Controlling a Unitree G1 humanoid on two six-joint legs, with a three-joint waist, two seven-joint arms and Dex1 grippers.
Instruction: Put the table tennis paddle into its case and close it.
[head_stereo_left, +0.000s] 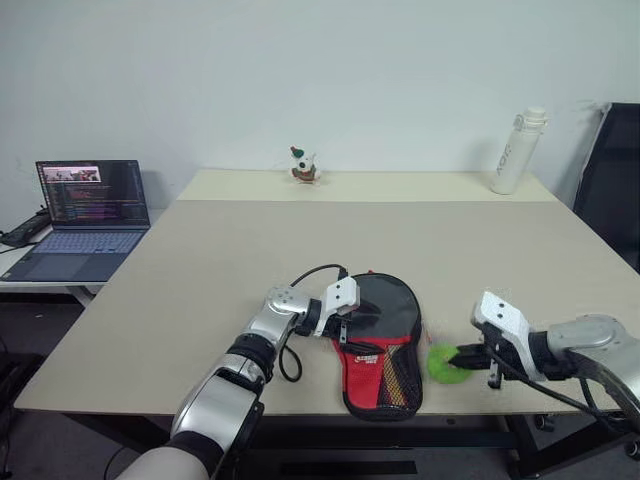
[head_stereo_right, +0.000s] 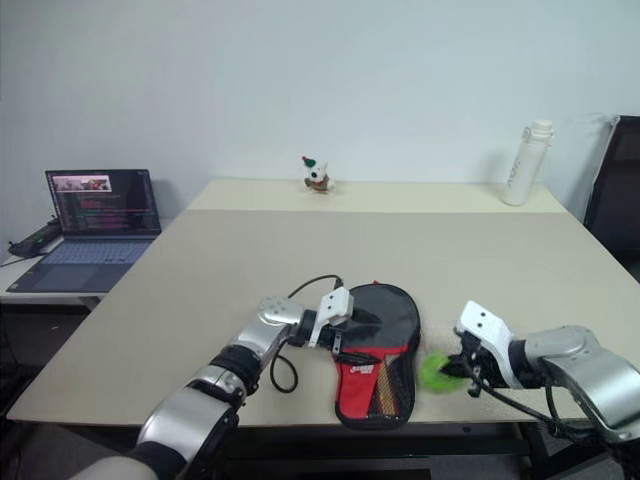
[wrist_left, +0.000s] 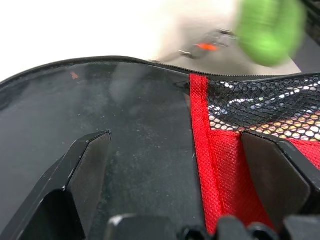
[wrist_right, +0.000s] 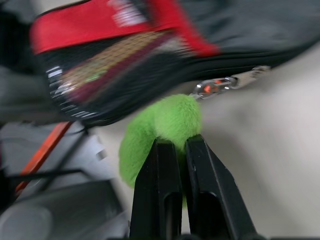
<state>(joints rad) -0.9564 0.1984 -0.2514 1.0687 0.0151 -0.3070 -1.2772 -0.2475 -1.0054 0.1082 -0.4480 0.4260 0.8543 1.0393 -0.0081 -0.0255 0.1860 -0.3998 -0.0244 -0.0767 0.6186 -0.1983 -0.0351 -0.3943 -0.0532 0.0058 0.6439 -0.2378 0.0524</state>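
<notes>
Paddle-shaped soft fabric case (head_stereo_left: 378, 345), black at the round end and red with black mesh at the narrow end, lies flat near the front edge of the table. The paddle itself I cannot see. Two black fingers (wrist_right: 160, 200) of the right gripper (head_stereo_left: 467, 357) are pressed together and pinch the one fluffy green tag (head_stereo_left: 447, 363), which hangs on a small metal clip (wrist_right: 220, 86) at the zipper edge, just beside the right side of the case. Two black fingers (wrist_left: 87, 170) of the left gripper (head_stereo_right: 348, 335) stand wide apart over the case and hold nothing. One finger is over the black part, the other over the red mesh part.

On the beige table (head_stereo_left: 200, 270) I count one white bottle (head_stereo_left: 518, 150) and one small figurine (head_stereo_left: 303, 166) at the far edge. One open laptop (head_stereo_left: 85, 215) stands on a side desk at the left.
</notes>
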